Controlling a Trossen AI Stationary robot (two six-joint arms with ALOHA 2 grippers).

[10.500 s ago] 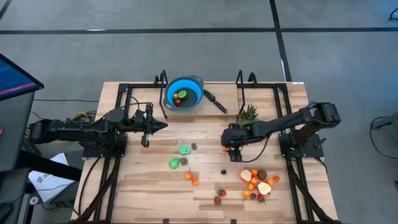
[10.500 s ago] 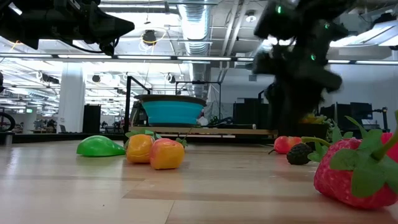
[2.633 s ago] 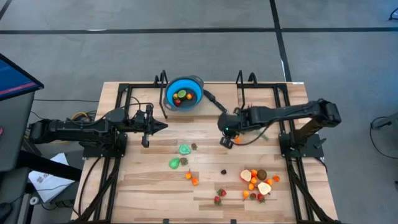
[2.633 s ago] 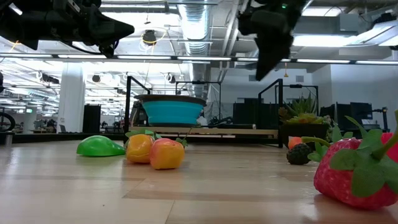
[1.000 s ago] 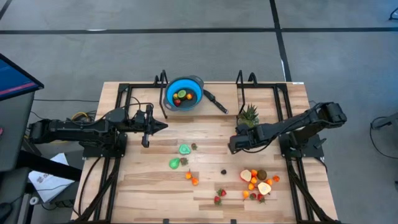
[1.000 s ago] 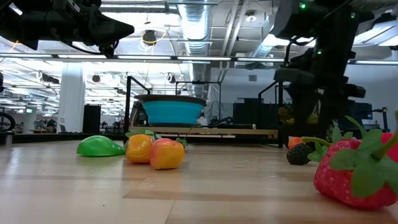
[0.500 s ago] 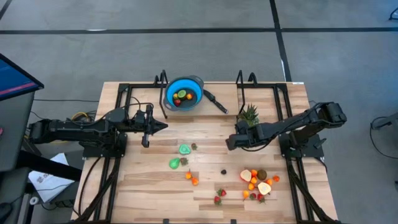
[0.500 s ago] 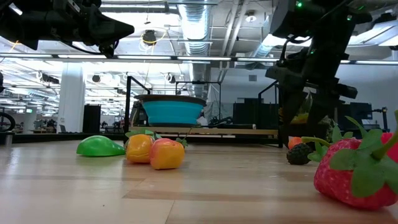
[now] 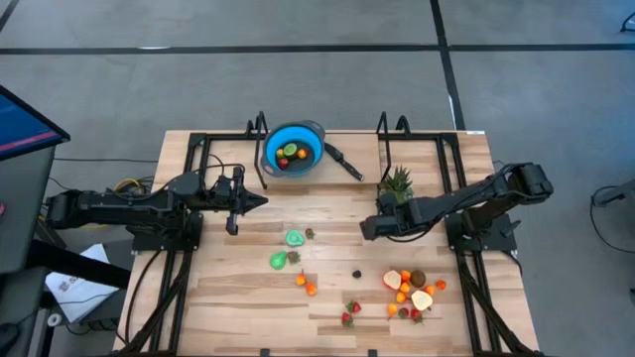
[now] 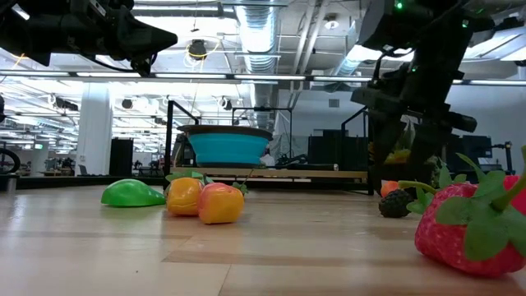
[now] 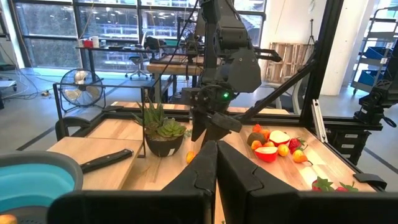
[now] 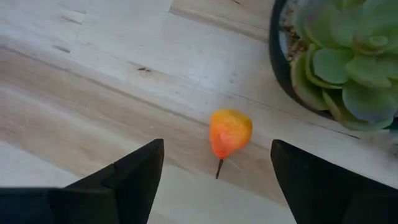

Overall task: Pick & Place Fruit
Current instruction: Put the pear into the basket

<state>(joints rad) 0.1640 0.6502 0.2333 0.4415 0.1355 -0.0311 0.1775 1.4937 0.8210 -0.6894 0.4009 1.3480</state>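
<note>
A two-armed robot works over a wooden table (image 9: 248, 297) strewn with toy fruit. The right arm reaches in from the right edge, bent at the elbow and angled down toward the table's middle, its right gripper (image 9: 367, 229) poised just in front of the potted plant (image 9: 398, 181). Its fingers (image 12: 134, 171) stand wide apart with nothing between them, and the wrist camera looks down through that gap at a small orange fruit with a stem (image 12: 229, 132) lying on the boards just beside the plant's dark pot.

The left arm stretches level from the left side, high above the surface, with the left gripper (image 9: 254, 201) pointing toward the table's centre. Its two fingers (image 11: 205, 163) are pressed flat together and carry nothing.

The blue bowl (image 9: 295, 149) sits at the far edge with a few fruits already inside, a black knife beside it pointing toward the plant. A green lime (image 9: 295, 238) and a green pear (image 9: 280, 260) lie near the middle, two orange pieces (image 9: 306, 284) close by. The largest cluster (image 9: 412, 290), with peach halves, a kiwi and strawberries, rests at the near right, well apart from the bowl. From table height, a big strawberry (image 10: 472, 222) fills the foreground.
</note>
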